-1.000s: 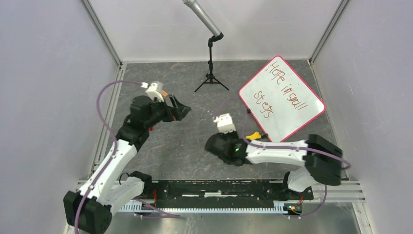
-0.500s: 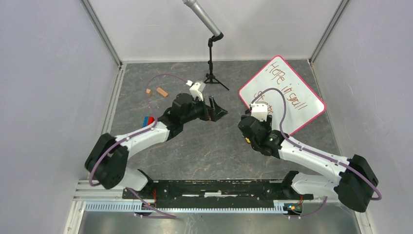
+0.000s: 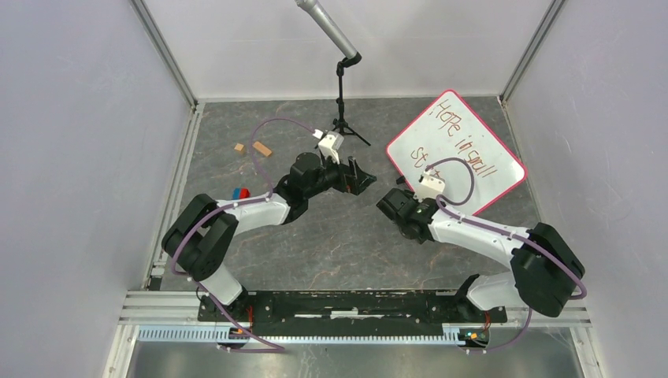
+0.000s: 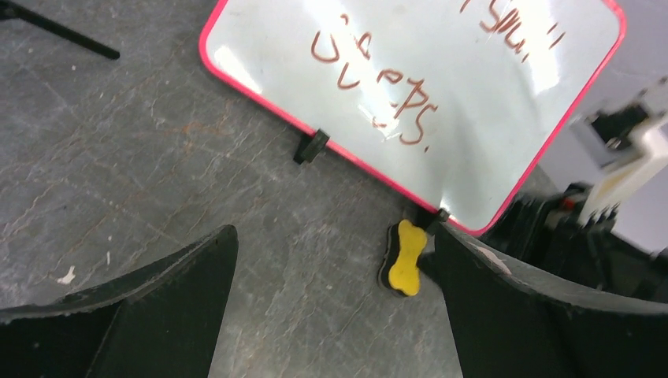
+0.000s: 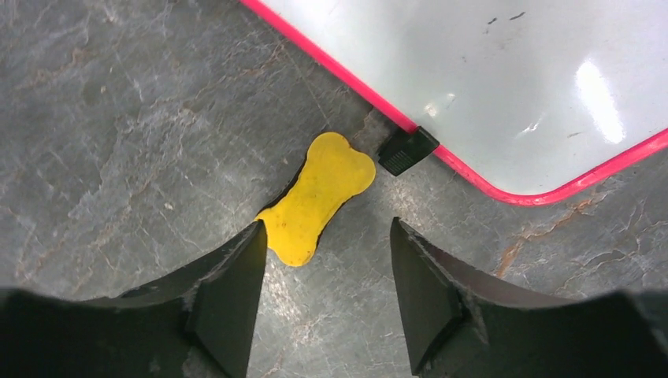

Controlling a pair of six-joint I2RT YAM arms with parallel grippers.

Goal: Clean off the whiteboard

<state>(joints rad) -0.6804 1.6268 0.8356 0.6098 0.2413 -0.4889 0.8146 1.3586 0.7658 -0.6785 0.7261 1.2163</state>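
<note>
— Where is the right gripper (image 5: 324, 236)?

— Low over the gray floor (image 5: 118, 118). Its two fingers are spread apart and hold nothing. A yellow bone (image 5: 315, 201) lies flat just ahead of the gap. The bone's near end is right at one fingertip; whether they touch cannot be told.

— And the whiteboard (image 5: 512, 87)?

— Just past the bone, ahead of that gripper. One black foot (image 5: 408, 150) of the board sits right next to the bone's far end. Red writing is on the board.

— What about the left gripper (image 4: 332, 236)?

— It is wide open too, and empty. The board lies ahead of it, and the bone is ahead near one of its fingers.

— What has changed?

— A second ago only the left gripper was well back from the board. The right one has shifted beside the board's near corner, so from above its arm now hides the bone. The left one has reached farther toward the board. The board and the bone have not moved.
</note>
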